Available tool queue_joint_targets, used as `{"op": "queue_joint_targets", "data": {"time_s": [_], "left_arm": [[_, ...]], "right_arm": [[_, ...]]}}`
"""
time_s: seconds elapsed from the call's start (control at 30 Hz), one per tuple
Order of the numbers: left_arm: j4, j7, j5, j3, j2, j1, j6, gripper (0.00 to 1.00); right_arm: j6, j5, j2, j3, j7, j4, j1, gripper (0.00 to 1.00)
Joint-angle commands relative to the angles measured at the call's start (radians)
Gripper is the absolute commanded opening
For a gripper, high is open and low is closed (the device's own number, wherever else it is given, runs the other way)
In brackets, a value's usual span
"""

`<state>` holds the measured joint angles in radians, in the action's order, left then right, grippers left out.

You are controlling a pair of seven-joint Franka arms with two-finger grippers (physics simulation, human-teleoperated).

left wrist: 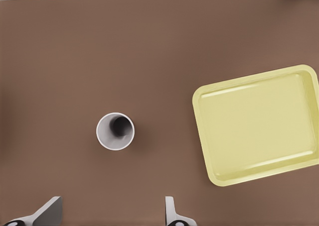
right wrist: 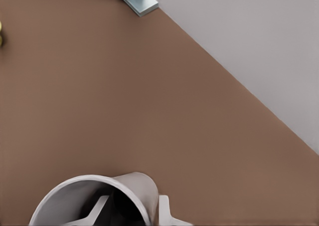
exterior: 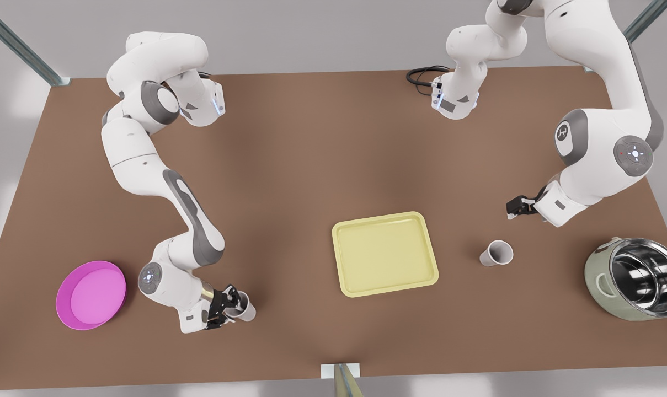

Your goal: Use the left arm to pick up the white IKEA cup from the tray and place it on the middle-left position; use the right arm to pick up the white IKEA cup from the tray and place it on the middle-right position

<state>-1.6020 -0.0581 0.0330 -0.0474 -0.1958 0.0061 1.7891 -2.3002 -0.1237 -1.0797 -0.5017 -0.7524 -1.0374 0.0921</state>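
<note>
On the front view's left, just right of the pink dish point(exterior: 90, 295), the right gripper point(exterior: 229, 306) is clamped on a white cup point(exterior: 244, 309) held low over the brown table point(exterior: 311, 154). The yellow tray point(exterior: 384, 253) at centre is bare. On the front view's right, the other white cup point(exterior: 496, 253) stands upright on the table with the left gripper point(exterior: 518, 208) above it, fingers apart, near the steel pot point(exterior: 636, 278). So I judge only the right cup's release remains, which calls for lowering it and opening.

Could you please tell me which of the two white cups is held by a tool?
The cup nearest the pink dish: the right tool grips its rim. The other cup stands free beside the tray, apart from the open left tool.
</note>
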Motion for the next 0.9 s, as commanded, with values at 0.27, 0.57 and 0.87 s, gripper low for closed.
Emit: {"op": "queue_joint_targets", "data": {"time_s": [0.27, 0.57, 0.87], "left_arm": [[0.002, 0.018, -0.001, 0.0, 0.001, 0.0, 0.0, 1.0], [0.056, 0.018, 0.001, -0.005, 0.001, -0.003, -0.04, 1.0], [0.057, 0.026, 0.005, -0.005, -0.002, -0.003, -0.04, 1.0]], "right_arm": [[0.26, -0.004, 0.148, -0.021, 0.146, 0.013, -0.003, 0.53], [0.985, -0.048, 0.494, 0.014, 0.68, 0.013, 0.064, 1.0], [1.052, -0.048, 0.492, 0.029, 0.713, 0.013, 0.066, 1.0]]}}
